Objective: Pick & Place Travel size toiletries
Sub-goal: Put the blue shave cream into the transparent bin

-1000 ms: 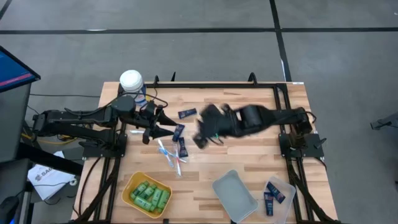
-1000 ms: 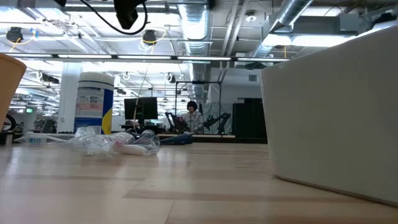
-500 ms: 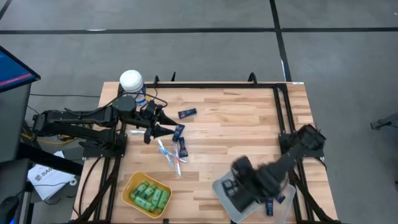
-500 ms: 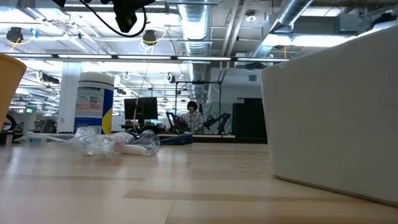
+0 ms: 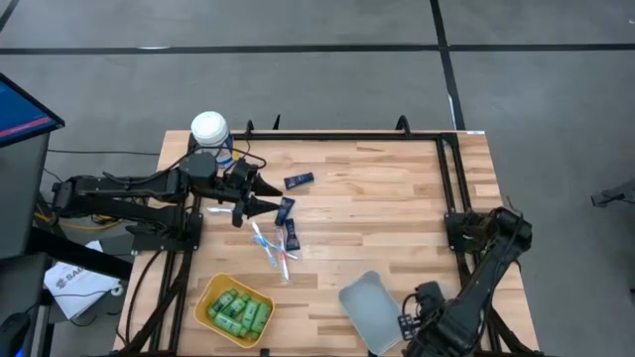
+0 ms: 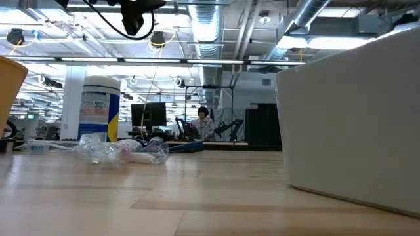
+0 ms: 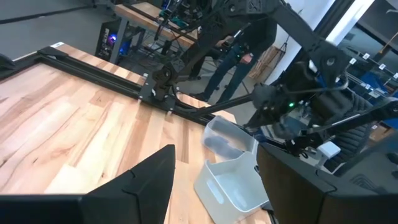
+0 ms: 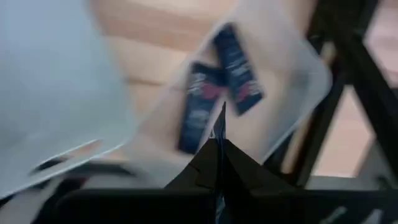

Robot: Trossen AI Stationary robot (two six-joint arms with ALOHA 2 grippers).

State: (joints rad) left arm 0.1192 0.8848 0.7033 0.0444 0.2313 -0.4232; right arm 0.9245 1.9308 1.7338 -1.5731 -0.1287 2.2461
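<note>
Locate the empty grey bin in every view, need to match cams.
High: grey bin at the bottom edge, right of centre.
Low: the big pale wall filling the right side.
Left wrist: lower centre, open top showing.
Right wrist: blurred pale sheet on the left.
Landmark: the clear bin holding navy tubes sits beside it in both wrist views.

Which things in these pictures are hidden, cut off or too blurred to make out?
- Clear plastic bin with dark navy flat tubes: the right arm covers it in the high view; the right wrist view is blurred.
- Right gripper: near the bottom edge of the high view.
- Yellow tray of small green bottles: count too small.
</note>
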